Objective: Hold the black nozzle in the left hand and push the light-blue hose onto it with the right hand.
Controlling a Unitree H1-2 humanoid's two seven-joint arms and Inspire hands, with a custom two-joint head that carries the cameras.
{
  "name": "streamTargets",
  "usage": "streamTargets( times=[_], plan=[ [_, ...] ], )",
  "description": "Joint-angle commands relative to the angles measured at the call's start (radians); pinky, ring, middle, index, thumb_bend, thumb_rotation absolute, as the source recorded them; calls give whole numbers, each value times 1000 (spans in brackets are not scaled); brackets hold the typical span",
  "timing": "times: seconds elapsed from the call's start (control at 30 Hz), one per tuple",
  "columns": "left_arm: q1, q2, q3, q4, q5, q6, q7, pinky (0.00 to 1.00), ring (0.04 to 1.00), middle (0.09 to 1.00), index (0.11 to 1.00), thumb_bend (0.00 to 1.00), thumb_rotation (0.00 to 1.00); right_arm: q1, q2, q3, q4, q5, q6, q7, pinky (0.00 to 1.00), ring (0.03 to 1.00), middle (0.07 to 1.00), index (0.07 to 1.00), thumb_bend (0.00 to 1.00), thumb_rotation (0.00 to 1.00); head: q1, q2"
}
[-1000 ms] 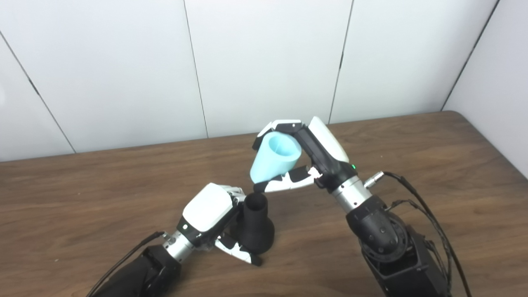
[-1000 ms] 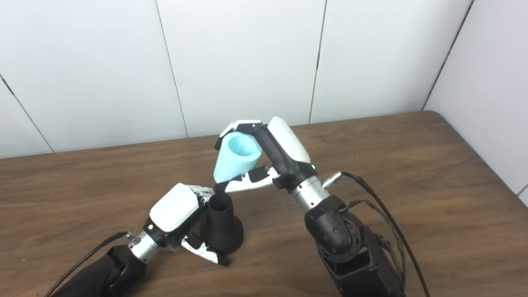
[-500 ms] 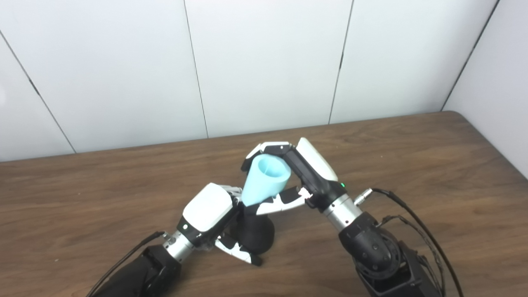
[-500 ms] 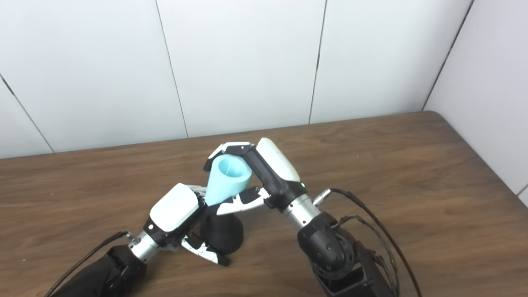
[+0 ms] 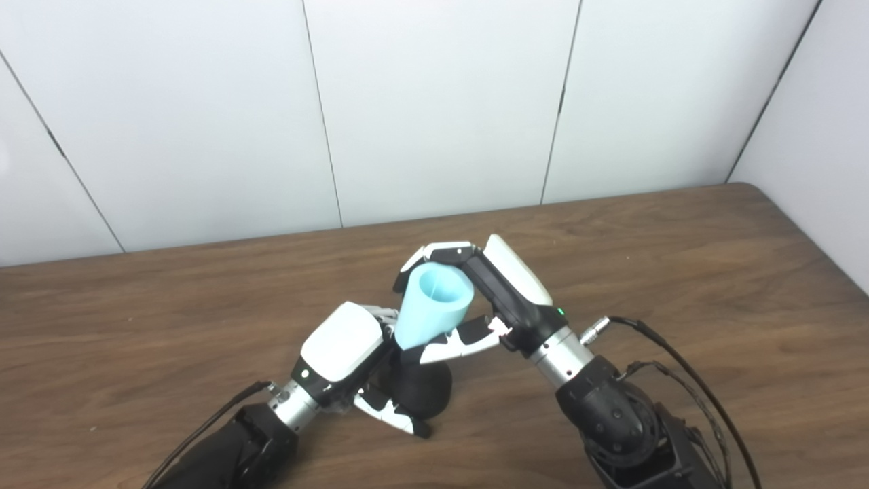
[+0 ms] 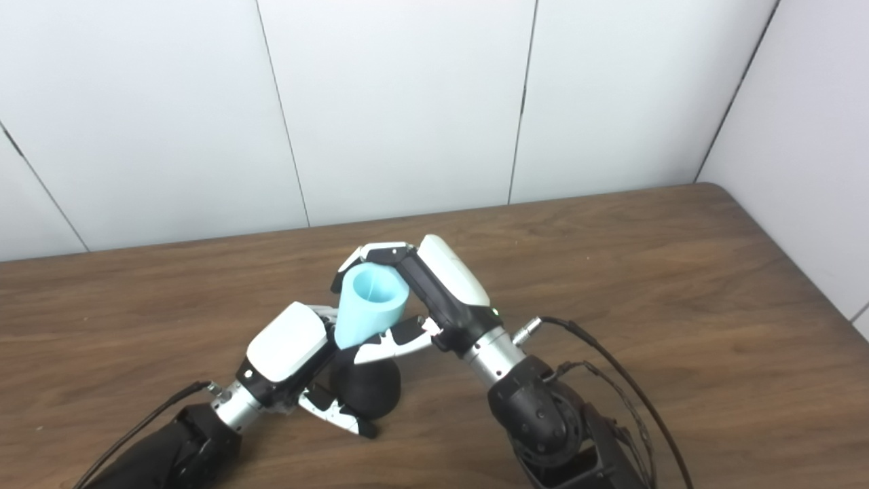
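Observation:
My left hand [image 5: 343,356] is shut on the black nozzle [image 5: 422,388], which stands on the wooden table [image 5: 679,272] with its wide base down. Its narrow top is hidden under the hose. My right hand [image 5: 485,299] is shut on the light-blue hose [image 5: 432,307], a cone-shaped piece held wide end up. Its narrow end sits down over the nozzle's top. Both also show in the right eye view, the hose [image 6: 366,305] above the nozzle [image 6: 370,388].
A white panelled wall [image 5: 434,102] runs along the table's far edge, and another wall stands at the right. A black cable [image 5: 686,367] trails from my right wrist.
My right hand has carried the light-blue hose down and to the left, from above and apart from the nozzle to onto its top. My left hand and the nozzle have stayed put.

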Motion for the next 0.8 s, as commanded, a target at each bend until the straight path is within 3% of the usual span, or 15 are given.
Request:
streamTargets(
  times=[0.0, 0.13, 0.2, 0.3, 0.5, 0.77],
  plan=[
    [257, 6, -71, 153, -35, -16, 8, 466, 564, 555, 488, 513, 44, -24, 14, 12, -16, -7, -71, -4, 209, 445, 457, 524, 516, 0, 0, 2],
    [261, 7, -66, 145, -40, -16, 0, 465, 566, 550, 488, 514, 44, -23, 8, 22, -16, -30, -80, -2, 167, 444, 443, 534, 515, 0, 2, 4],
    [262, 7, -66, 143, -38, -16, 2, 463, 565, 550, 488, 514, 44, -24, 4, 28, -8, -48, -95, -7, 136, 245, 436, 537, 517, 0, 2, 4],
    [266, 6, -60, 138, -30, -16, 0, 457, 560, 544, 488, 514, 44, -25, -5, 41, 4, -95, -122, -13, 97, 150, 465, 491, 527, 0, 2, 6],
    [272, 4, -47, 130, -24, -16, -11, 463, 563, 545, 488, 515, 44, -35, -23, 65, 16, -199, -152, -9, 127, 200, 476, 484, 527, 0, 1, 5],
    [273, -2, -42, 134, -25, -16, -26, 466, 567, 546, 488, 514, 44, -48, -38, 86, 27, -340, -204, -48, 101, 151, 469, 482, 529, 0, 6, 2]
  ],
)
